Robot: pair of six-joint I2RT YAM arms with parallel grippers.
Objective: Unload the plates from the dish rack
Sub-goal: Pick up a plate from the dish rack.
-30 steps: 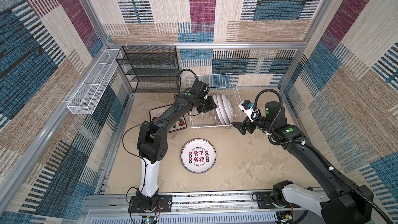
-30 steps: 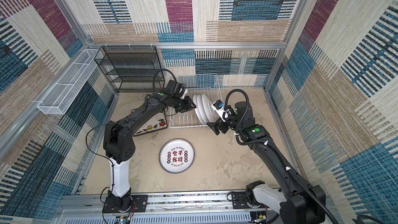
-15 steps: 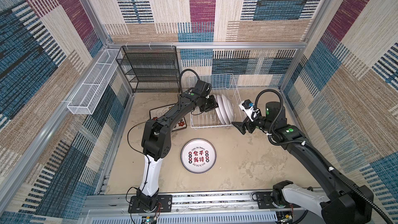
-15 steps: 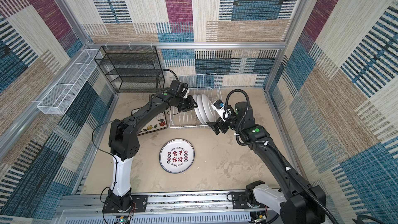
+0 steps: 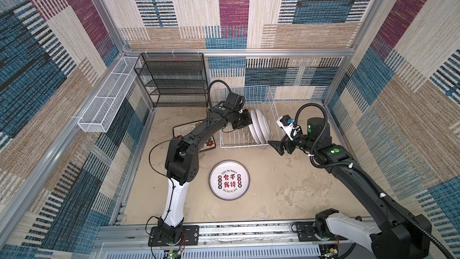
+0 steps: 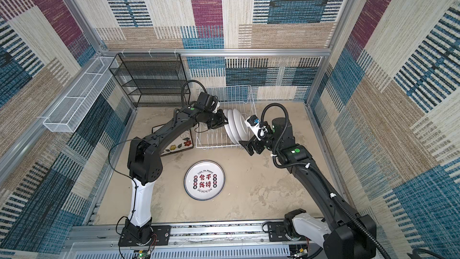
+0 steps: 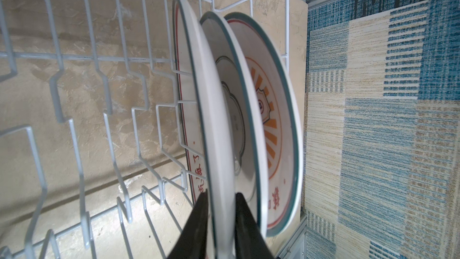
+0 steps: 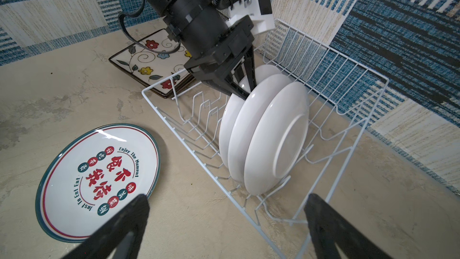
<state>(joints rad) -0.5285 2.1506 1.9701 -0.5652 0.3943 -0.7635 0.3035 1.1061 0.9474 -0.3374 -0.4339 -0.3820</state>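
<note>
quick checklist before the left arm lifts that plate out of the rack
1. Left claw shut on the leftmost plate at its rim: ok.
2. Leftmost plate free of the neighbouring plates in the dish rack: cannot tell, they stand close.
3. Right claw open and empty: ok.
4. Right claw off the dish rack: ok, it hangs near one end.
5. Bare table beside the flat round plate for set-down: ok.

Patchwork woven walls (image 5: 234, 8), mottled beige floor (image 5: 286, 183), black mesh shelf (image 5: 174, 80)

The flat-lying round plate (image 8: 98, 181) reads "Enjoy The Moment", "食不我待".
</note>
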